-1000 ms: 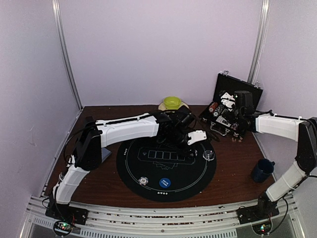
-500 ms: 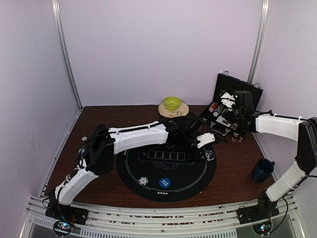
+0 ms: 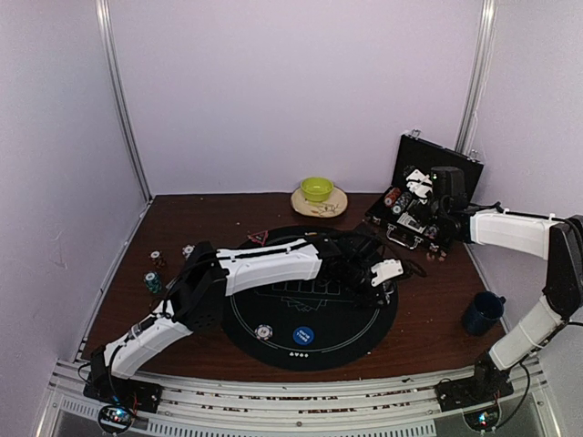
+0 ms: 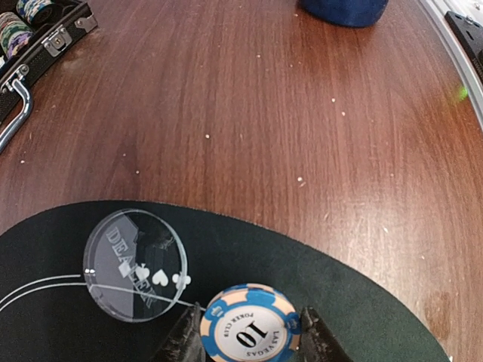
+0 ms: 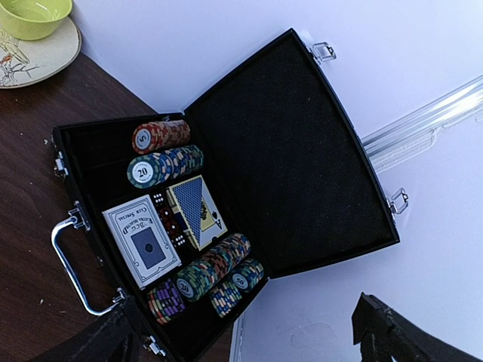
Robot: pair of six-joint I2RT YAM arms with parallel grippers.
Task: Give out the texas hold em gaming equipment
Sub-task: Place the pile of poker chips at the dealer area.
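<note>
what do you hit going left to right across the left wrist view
black case in the top left corner → clear dealer disc on the mat → blue 10 chip pinched in the left gripper → dark blue mug at the top edge

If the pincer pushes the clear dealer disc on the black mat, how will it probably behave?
The clear dealer disc lies flat on the black mat, so it would probably slide rather than roll or tip. It looks like stiff, glossy plastic, so likely slippery and hard to lift by its thin edge.
</note>
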